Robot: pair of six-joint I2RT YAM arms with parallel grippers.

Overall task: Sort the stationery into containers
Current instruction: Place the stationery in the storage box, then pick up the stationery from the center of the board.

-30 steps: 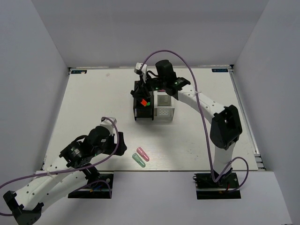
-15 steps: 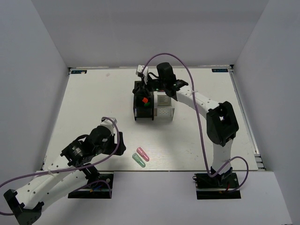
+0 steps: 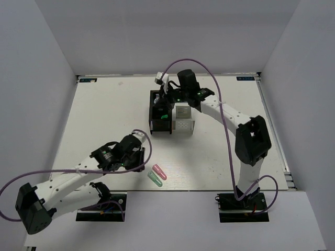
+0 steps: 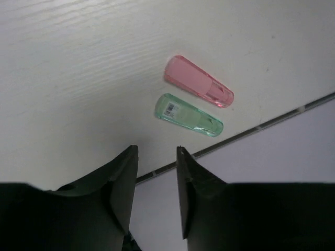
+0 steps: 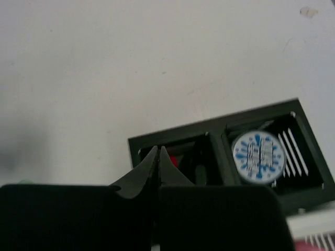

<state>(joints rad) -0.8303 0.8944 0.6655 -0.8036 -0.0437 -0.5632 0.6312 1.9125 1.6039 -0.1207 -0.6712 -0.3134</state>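
Observation:
A pink capsule (image 3: 159, 172) and a green capsule (image 3: 154, 178) lie side by side near the table's front edge. They also show in the left wrist view as the pink capsule (image 4: 199, 88) and the green capsule (image 4: 188, 120). My left gripper (image 3: 140, 159) is open and empty, just left of them and apart (image 4: 157, 154). The black box (image 3: 159, 130) holds markers; a green cap (image 3: 163, 111) shows. My right gripper (image 3: 170, 99) hovers over the black box (image 5: 167, 137), shut and empty (image 5: 158, 152). A blue roll (image 5: 257, 157) and an orange cap (image 5: 174, 161) lie inside. The pink tube is partly hidden.
The white box (image 3: 183, 125) stands against the black box's right side. The table's front edge (image 4: 272, 121) runs just beyond the capsules. Purple cables loop over both arms.
My left arm has reached forward and right, bringing its gripper close to the capsules. My right gripper has shifted slightly over the black box; the orange cap no longer shows from above.

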